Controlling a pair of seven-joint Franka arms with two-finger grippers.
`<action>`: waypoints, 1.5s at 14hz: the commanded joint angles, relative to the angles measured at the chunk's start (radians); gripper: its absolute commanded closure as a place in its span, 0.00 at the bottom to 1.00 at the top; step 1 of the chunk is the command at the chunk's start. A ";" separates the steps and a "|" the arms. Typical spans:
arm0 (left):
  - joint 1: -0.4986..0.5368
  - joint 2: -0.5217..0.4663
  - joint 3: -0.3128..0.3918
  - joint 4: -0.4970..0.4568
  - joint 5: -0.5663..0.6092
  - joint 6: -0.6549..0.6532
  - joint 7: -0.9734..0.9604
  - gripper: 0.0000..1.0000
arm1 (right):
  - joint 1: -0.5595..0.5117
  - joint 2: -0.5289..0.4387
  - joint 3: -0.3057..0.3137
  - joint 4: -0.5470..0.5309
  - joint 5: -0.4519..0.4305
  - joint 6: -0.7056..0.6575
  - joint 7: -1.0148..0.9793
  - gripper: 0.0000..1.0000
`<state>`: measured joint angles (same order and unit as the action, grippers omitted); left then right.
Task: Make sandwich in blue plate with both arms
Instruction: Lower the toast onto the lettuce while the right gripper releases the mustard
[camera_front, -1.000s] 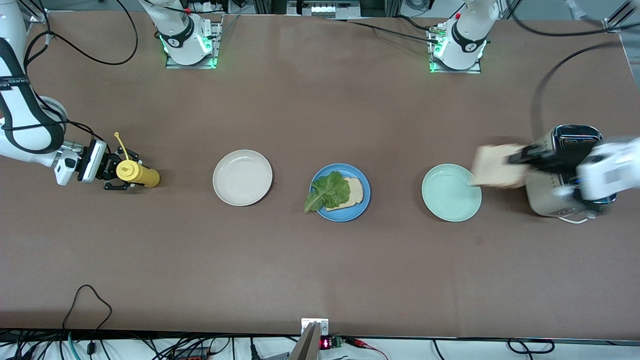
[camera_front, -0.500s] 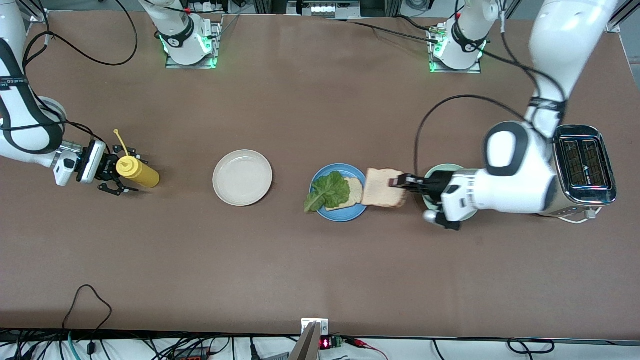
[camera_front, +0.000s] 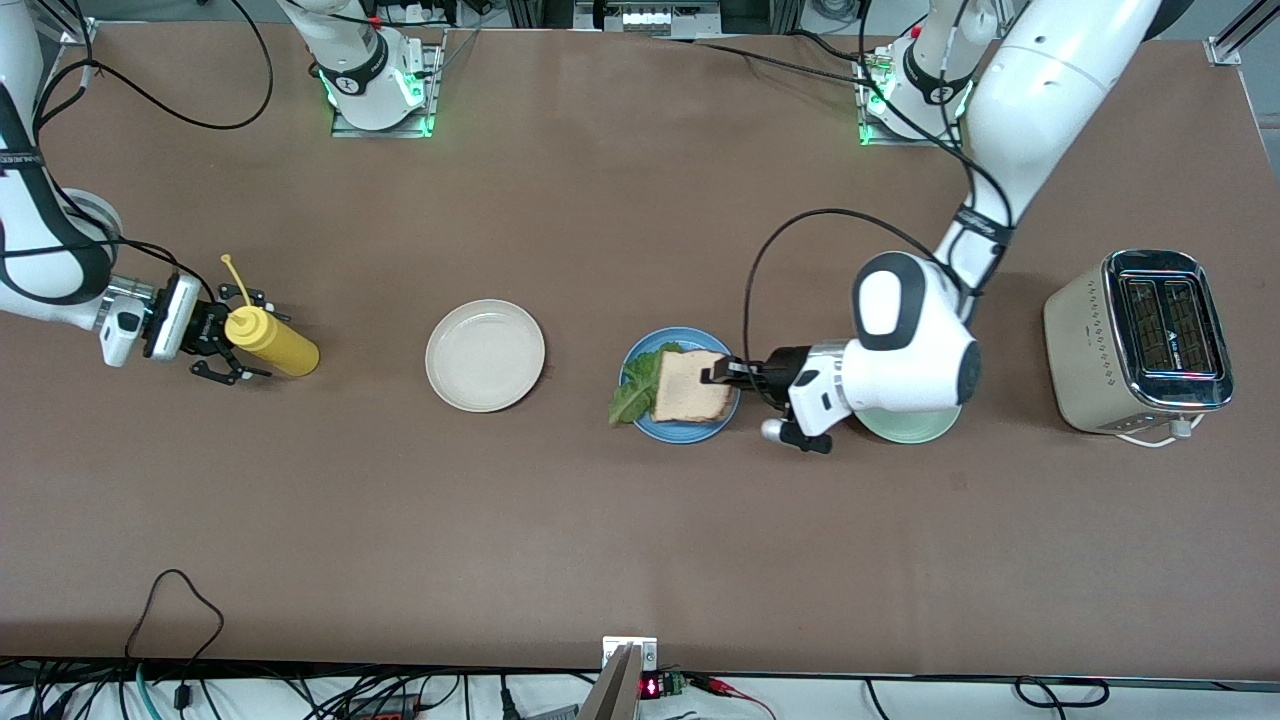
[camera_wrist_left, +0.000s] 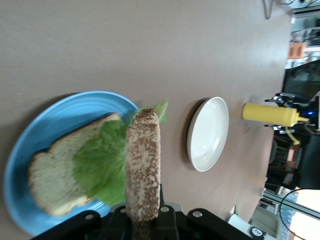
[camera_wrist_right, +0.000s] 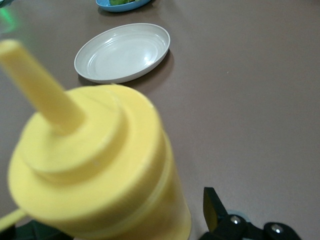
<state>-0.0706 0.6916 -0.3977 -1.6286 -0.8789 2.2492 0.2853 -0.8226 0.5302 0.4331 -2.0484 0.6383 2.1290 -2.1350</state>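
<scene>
**Top slice over the plate, not yet let go**

Left hand (camera_front: 722, 372) clamped tight on the top bread slice (camera_front: 690, 387), just right of frame centre in the front view — slice held over the lettuce leaf (camera_front: 637, 387) and bottom slice (camera_wrist_left: 52, 172) on the blue plate (camera_front: 690, 432). In the left wrist view, top slice (camera_wrist_left: 143, 165) seen edge-on, apparently a little above the leaf rather than resting on it. Right hand (camera_front: 222, 350) at mid-left of the front view, fingers spread wide around the yellow squeeze bottle (camera_front: 268, 341) standing on the bench (camera_front: 640, 540) — not gripping, backing away.

Judged nearly done: base and lettuce laid, last slice brought in. Left to do: lower, release, withdraw. Cream plate (camera_front: 485, 355) and mint plate (camera_front: 915, 430) both bare; toaster (camera_front: 1140, 340) at mid-right.
</scene>
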 joint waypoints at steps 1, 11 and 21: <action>0.006 0.009 0.003 -0.056 -0.174 0.020 0.188 1.00 | -0.016 -0.003 -0.007 0.005 -0.002 -0.026 -0.031 0.00; 0.025 0.083 0.007 -0.060 -0.205 0.023 0.337 0.95 | -0.033 -0.019 -0.106 0.192 -0.123 -0.180 -0.034 0.00; 0.072 0.103 0.016 -0.011 -0.236 0.021 0.451 0.00 | 0.152 -0.145 -0.120 0.556 -0.330 -0.441 0.730 0.00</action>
<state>-0.0285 0.7909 -0.3798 -1.6656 -1.0974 2.2774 0.6501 -0.7494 0.4340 0.3186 -1.5502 0.3550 1.7583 -1.5772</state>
